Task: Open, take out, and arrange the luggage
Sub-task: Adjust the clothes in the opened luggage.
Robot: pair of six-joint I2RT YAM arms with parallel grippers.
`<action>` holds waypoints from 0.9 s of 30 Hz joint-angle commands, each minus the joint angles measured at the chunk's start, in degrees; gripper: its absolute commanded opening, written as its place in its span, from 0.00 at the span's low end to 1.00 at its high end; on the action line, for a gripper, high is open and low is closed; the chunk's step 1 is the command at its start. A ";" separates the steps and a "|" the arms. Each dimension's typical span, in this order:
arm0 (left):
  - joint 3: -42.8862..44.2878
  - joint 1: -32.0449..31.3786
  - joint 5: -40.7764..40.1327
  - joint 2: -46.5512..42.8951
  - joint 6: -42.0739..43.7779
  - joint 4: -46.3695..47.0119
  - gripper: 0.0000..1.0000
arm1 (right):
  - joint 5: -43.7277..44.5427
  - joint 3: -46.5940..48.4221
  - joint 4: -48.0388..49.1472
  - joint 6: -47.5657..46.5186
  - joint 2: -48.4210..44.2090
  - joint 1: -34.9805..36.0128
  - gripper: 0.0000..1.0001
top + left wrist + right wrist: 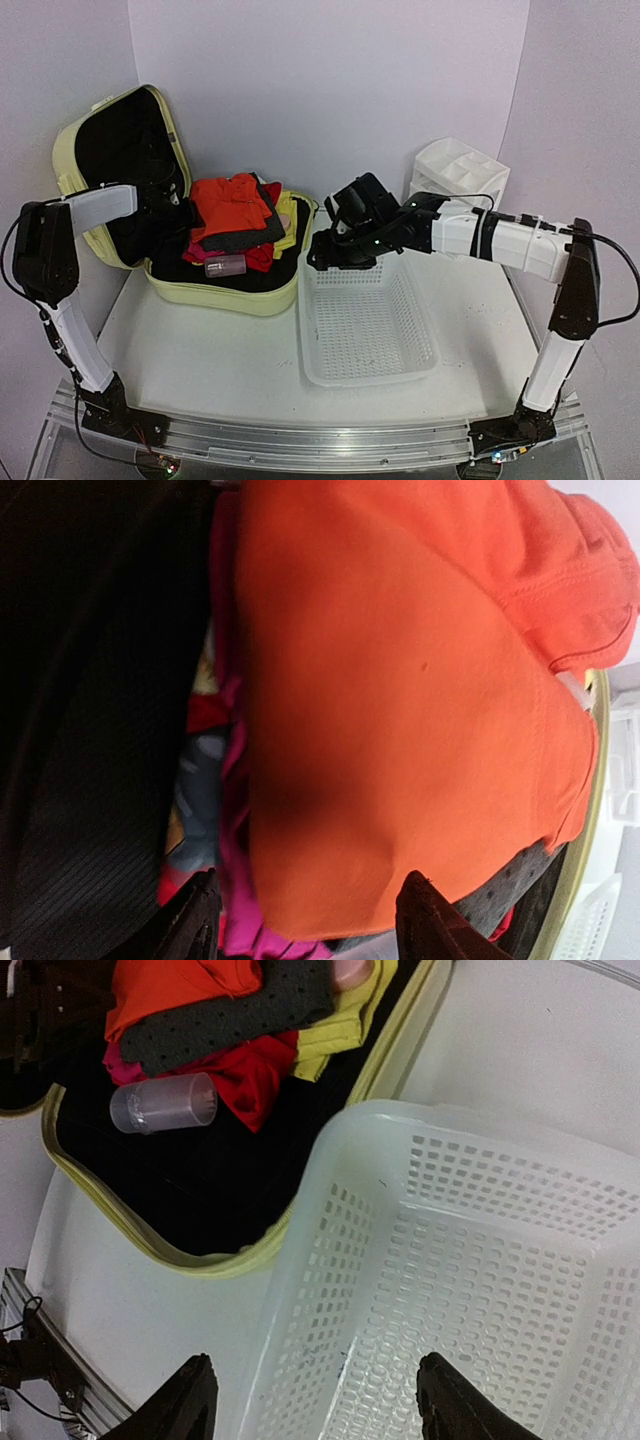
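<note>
Straddling orange shirt (400,700) in the luggage (230,295), yr left gripper (315,920) (can't tell if it's gripping); right gripper (315,1400) open above basket (400,1112).

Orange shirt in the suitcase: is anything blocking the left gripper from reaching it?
Nothing visible does. The orange shirt lies uppermost in the open suitcase, and the left gripper is right at it, jaws apart either side of its edge. The right gripper is off over the basket.

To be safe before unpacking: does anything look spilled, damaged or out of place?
Nothing spilled or damaged. The clothes sit in a loose heap in the luggage, and a clear container lies on its side beside them.
</note>
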 commanded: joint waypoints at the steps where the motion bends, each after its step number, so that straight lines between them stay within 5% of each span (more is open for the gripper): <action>1: 4.53 0.22 4.36 2.57 -1.41 4.16 0.59 | -4.99 6.90 9.65 -0.18 4.48 -2.08 0.65; 5: 5.69 0.21 5.45 4.42 -2.48 4.93 0.57 | -9.42 14.50 14.56 3.65 11.92 -5.06 0.60; 20: 4.98 0.22 9.48 -1.52 -1.93 5.12 0.13 | -16.49 46.59 25.93 16.91 44.05 -10.18 0.52; 27: 2.78 0.20 14.61 -6.37 -3.24 5.12 0.10 | -18.68 48.69 32.16 19.51 47.55 -10.30 0.52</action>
